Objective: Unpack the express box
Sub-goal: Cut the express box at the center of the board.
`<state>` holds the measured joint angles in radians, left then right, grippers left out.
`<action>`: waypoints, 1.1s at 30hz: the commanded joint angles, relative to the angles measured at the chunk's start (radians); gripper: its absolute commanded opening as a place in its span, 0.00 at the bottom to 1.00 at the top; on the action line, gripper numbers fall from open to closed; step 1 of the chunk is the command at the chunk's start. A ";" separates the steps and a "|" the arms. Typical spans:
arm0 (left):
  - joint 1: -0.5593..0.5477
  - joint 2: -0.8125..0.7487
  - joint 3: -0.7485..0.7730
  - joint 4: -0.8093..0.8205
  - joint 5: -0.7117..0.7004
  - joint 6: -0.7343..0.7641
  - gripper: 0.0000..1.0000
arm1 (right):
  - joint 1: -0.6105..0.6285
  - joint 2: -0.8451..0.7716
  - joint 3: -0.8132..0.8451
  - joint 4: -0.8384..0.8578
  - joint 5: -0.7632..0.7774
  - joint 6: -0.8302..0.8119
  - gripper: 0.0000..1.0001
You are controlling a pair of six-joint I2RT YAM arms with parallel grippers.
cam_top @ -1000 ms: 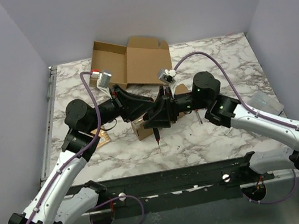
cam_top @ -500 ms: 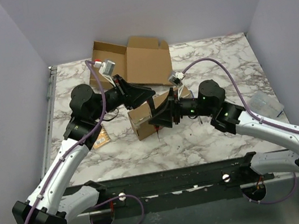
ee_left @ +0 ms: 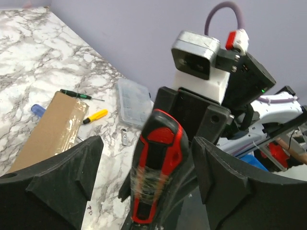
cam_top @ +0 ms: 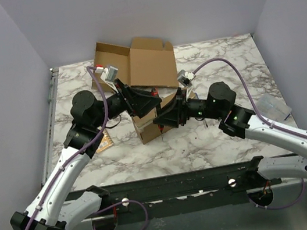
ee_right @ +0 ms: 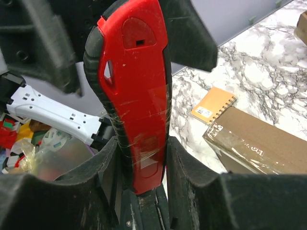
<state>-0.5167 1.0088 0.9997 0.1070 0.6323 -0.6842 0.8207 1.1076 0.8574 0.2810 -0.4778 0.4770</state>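
Observation:
The express box (cam_top: 145,126) is a brown carton sealed with clear tape, lying mid-table; its top also shows in the left wrist view (ee_left: 48,132) and the right wrist view (ee_right: 259,143). Both arms meet just above it. A red and black utility knife (ee_right: 136,96) stands clamped between the fingers of my right gripper (ee_right: 143,143). My left gripper (ee_left: 146,143) is open, its fingers wide on either side of the same knife (ee_left: 156,177) without touching it. In the top view the left gripper (cam_top: 149,97) faces the right gripper (cam_top: 166,117).
An opened, empty cardboard box (cam_top: 133,65) lies at the back. A spiral notebook (cam_top: 103,141) sits left of the sealed carton. To the right lie a clear plastic case (ee_left: 134,100), a green-black screwdriver (ee_left: 76,94) and a yellow one (ee_left: 93,116).
My left gripper has opened and let go of the knife. The right gripper has closed tighter on it. Both arms have shifted back over the sealed carton.

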 commanded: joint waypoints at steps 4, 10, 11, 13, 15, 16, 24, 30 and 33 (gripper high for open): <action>-0.094 -0.001 0.021 -0.056 -0.068 0.111 0.78 | 0.002 0.013 0.027 0.050 -0.021 -0.019 0.00; -0.148 0.014 0.038 -0.105 -0.140 0.187 0.55 | 0.002 0.027 0.063 0.033 -0.023 -0.008 0.00; -0.148 0.014 0.050 -0.134 -0.172 0.206 0.44 | 0.002 0.029 0.067 0.024 -0.028 -0.007 0.00; -0.148 0.016 0.076 -0.180 -0.221 0.253 0.25 | 0.002 0.027 0.056 0.014 -0.031 -0.008 0.01; -0.146 0.014 0.088 -0.196 -0.244 0.296 0.13 | 0.003 0.017 0.043 -0.004 -0.024 -0.008 0.03; -0.146 0.013 0.092 -0.199 -0.252 0.308 0.08 | 0.002 0.012 0.040 -0.021 -0.021 -0.010 0.07; -0.144 -0.087 0.051 -0.229 -0.473 0.439 0.00 | 0.001 -0.078 0.041 -0.368 0.389 0.080 0.63; -0.144 -0.262 -0.051 -0.230 -0.712 0.503 0.00 | 0.001 -0.048 0.154 -0.790 0.958 0.334 0.84; -0.144 -0.325 -0.072 -0.235 -0.732 0.518 0.00 | 0.000 0.067 0.311 -1.048 1.155 0.587 0.86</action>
<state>-0.6621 0.7609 0.9588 -0.1341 0.0460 -0.2287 0.8211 1.0676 0.9981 -0.3531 0.2508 0.7303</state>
